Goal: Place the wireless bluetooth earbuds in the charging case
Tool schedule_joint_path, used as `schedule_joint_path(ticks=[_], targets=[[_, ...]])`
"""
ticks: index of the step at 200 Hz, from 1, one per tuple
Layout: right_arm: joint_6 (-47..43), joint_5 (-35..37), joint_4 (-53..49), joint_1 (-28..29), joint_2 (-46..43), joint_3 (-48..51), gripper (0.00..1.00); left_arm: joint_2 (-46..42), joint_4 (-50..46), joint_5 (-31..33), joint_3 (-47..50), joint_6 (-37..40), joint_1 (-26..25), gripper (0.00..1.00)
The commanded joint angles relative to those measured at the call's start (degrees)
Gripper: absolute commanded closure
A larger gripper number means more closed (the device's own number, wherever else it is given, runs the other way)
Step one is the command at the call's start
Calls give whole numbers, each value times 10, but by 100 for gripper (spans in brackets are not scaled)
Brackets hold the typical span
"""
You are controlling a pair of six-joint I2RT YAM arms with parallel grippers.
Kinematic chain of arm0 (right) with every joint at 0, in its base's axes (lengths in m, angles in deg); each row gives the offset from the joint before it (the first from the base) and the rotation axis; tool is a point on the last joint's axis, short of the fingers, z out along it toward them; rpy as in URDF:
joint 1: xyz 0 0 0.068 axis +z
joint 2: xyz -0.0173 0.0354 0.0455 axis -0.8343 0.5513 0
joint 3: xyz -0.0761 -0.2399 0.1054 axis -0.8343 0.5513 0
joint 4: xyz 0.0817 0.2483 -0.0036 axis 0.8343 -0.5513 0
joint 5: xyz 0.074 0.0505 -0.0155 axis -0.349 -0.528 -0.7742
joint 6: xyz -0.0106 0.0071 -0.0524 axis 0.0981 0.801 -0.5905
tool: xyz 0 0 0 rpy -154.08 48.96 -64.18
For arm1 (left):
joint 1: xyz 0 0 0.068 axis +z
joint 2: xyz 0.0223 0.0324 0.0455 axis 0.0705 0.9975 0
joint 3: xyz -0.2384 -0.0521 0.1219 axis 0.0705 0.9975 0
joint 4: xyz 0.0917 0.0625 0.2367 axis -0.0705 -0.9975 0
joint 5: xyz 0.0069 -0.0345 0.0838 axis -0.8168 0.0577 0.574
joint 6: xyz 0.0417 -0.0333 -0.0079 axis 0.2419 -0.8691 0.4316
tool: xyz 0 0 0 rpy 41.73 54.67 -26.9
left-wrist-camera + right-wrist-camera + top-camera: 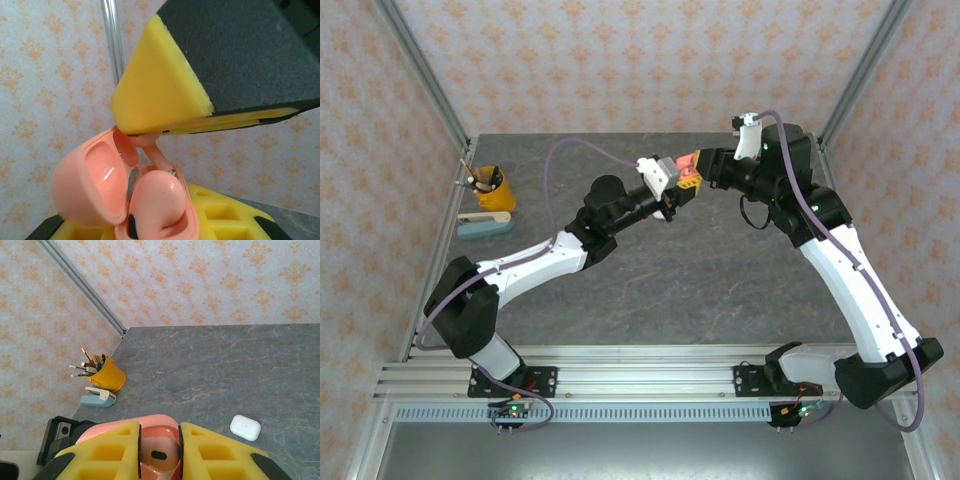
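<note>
An open coral-pink charging case (87, 187) is held up above the table, my left gripper (145, 229) shut on it; its lid swings to the left. One coral-pink earbud (162, 200) sits in the case. My right gripper (159, 452) is shut on a second coral-pink earbud (150, 147), whose stem points down into the case beside the first. From above, the left gripper (663, 188) and the right gripper (692, 170) meet over the table's far middle, with the case (670, 168) between them.
A closed white charging case (245, 427) lies on the grey table (220, 365). A yellow pen cup (493, 186) and a pale blue stapler (485, 223) stand at the far left by the frame post.
</note>
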Motion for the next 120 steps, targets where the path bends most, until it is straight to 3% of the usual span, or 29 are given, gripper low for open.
schedule_joint_path(ticks=[1,120], targets=[[-16,3,25,-2,-15,8,78,-1,8,-10,-21,-6,-4,100],[-48,47,50,-2,-24,41,78,-5,6,-14,-20,-7,-9,100]])
